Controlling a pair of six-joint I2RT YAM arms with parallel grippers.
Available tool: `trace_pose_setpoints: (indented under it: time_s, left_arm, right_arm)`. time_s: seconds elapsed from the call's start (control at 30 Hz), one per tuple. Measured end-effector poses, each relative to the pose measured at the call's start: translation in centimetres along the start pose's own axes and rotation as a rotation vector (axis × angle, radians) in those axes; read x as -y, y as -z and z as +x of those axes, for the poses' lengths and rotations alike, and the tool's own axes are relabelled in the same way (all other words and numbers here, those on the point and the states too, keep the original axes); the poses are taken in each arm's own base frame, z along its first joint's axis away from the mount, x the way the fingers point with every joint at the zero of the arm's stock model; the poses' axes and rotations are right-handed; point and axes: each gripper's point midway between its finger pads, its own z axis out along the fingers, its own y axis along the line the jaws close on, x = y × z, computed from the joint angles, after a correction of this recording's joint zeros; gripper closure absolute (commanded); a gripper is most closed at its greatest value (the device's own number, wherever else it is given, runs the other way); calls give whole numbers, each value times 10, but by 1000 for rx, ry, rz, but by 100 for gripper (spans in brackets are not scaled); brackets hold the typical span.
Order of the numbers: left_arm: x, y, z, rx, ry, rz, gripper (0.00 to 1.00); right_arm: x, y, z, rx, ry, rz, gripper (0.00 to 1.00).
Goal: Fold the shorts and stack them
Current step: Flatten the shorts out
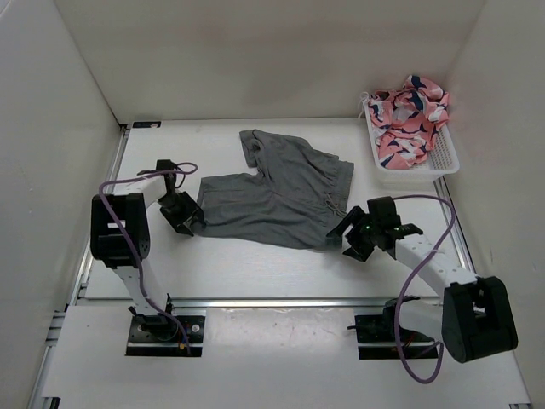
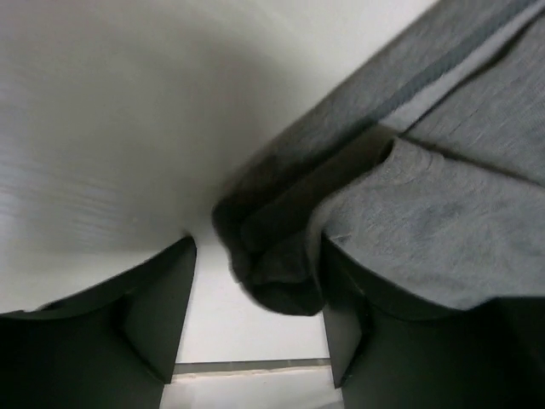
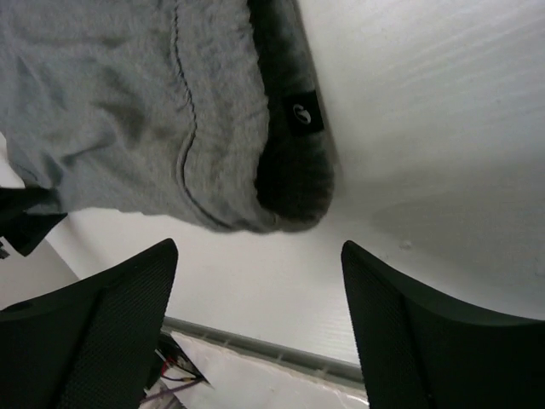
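The grey shorts (image 1: 277, 192) lie spread flat in the middle of the table, with one part folded toward the back. My left gripper (image 1: 189, 220) is at their left corner. In the left wrist view its jaws are open, and the dark hem corner (image 2: 272, 273) hangs between the fingers (image 2: 162, 307), with cloth draped over the right finger. My right gripper (image 1: 345, 232) is at the shorts' near right corner. In the right wrist view it (image 3: 260, 290) is wide open and empty, and the cloth corner with a small black label (image 3: 302, 111) lies just ahead of the fingertips.
A white basket (image 1: 443, 162) holding pink patterned cloth (image 1: 409, 115) stands at the back right. White walls enclose the table on three sides. A metal rail (image 1: 272, 301) runs along the near edge in front of the arm bases.
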Motion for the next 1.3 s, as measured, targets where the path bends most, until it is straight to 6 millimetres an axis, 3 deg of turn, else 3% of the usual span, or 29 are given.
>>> trace_pose_setpoints:
  time_s: [0.07, 0.1, 0.13, 0.33, 0.43, 0.47, 0.53, 0.57, 0.7, 0.8, 0.83, 0.87, 0.93, 1.03, 1.17, 1.3]
  left_arm:
    - [4, -2, -5, -2, 11, -2, 63]
    - [6, -4, -10, 7, 11, -2, 85]
    - [8, -5, -14, 13, 16, 0, 90]
    - [16, -7, -25, 33, 13, 13, 90]
    - [16, -7, -25, 36, 14, 12, 90]
    - [16, -7, -26, 38, 15, 12, 90]
    - [16, -6, -27, 42, 14, 13, 90]
    - [17, -6, -27, 45, 13, 15, 90]
    - [23, 6, -31, 74, 6, 40, 90]
    - [31, 23, -34, 113, -6, 82, 90]
    - [35, 30, -33, 125, -14, 98, 90]
    - [39, 36, -32, 137, -23, 114, 90]
    - [46, 44, -29, 154, -42, 135, 90]
    - [56, 48, -19, 155, -74, 149, 90]
    - [70, 44, -2, 134, -116, 154, 90]
    - [75, 43, 5, 126, -132, 156, 90]
  right_arm:
    - [0, -10, -2, 2, -23, 11, 25]
    - [1, -15, -3, 4, -31, 20, 26]
    - [2, -20, -4, 7, -41, 31, 29]
    - [1, -40, 0, 10, -77, 72, 40]
    - [-1, -46, -1, 38, -85, 94, 61]
    - [-1, -48, -1, 49, -83, 105, 82]
    - [-1, -51, -4, 73, -83, 127, 97]
    - [-2, -51, -7, 84, -81, 138, 100]
    - [-18, -39, -34, 148, -49, 171, 98]
    - [-36, -24, -61, 178, -40, 159, 62]
    - [-39, -21, -69, 182, -41, 162, 40]
    - [-40, -19, -77, 181, -41, 165, 31]
    - [-36, -21, -84, 157, -58, 172, 21]
    - [-21, -28, -68, 81, -83, 197, 20]
    - [-5, -31, -27, -6, -118, 195, 23]
    - [-6, -28, -6, -14, -132, 164, 29]
